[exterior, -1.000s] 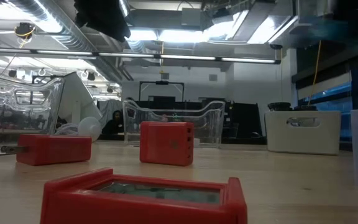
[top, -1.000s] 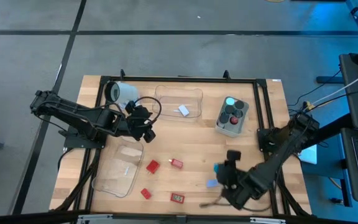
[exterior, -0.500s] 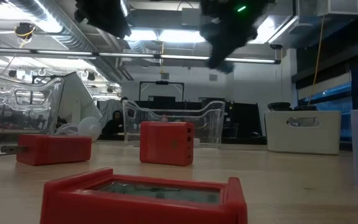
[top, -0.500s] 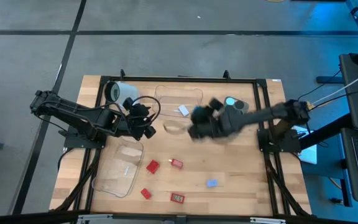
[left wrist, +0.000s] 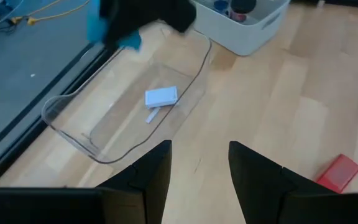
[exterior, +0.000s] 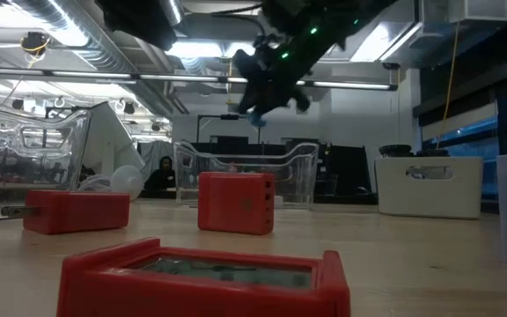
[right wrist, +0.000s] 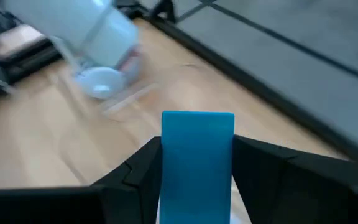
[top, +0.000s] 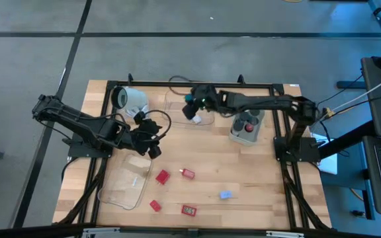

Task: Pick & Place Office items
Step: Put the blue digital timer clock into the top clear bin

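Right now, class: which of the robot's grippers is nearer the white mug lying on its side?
Left. The left gripper sits just in front of the white mug; the right gripper, holding a blue block, hangs farther off above the clear tray.

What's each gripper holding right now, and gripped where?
Right gripper pinches a blue block by its two side faces, above the far clear tray. Left gripper is open, empty.

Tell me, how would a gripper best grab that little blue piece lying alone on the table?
From straight above, pinching the two long sides of the blue block. It stands upright on the wooden table, with open space all round, so the fingers would likely meet nothing else.
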`<action>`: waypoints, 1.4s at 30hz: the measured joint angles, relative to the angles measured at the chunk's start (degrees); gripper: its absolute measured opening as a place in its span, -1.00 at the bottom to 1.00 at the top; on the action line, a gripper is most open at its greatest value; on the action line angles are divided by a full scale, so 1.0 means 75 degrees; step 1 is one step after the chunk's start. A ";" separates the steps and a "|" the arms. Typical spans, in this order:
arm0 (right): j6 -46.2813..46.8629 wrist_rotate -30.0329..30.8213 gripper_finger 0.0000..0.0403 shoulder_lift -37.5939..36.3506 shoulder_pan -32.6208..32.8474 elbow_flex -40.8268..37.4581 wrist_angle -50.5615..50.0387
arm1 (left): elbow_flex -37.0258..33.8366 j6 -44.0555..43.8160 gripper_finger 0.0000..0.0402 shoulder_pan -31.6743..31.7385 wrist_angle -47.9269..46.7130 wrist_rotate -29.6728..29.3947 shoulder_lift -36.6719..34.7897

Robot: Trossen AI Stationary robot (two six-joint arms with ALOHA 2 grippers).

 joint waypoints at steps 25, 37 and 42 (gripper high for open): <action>0.4125 0.0134 -0.21 0.2322 -0.0222 0.0487 0.0901 | 0.0000 0.1953 -0.22 -0.0117 -0.0170 -0.0587 -0.0110; 0.4321 -0.0169 -0.21 0.2594 -0.0380 0.0481 0.0937 | 0.0000 0.1956 -0.22 -0.0117 -0.0351 -0.0391 -0.0110; 0.3944 -0.0380 -0.16 0.2594 -0.0390 0.0481 0.0901 | 0.0000 0.1956 -0.22 -0.0117 -0.0355 -0.0388 -0.0107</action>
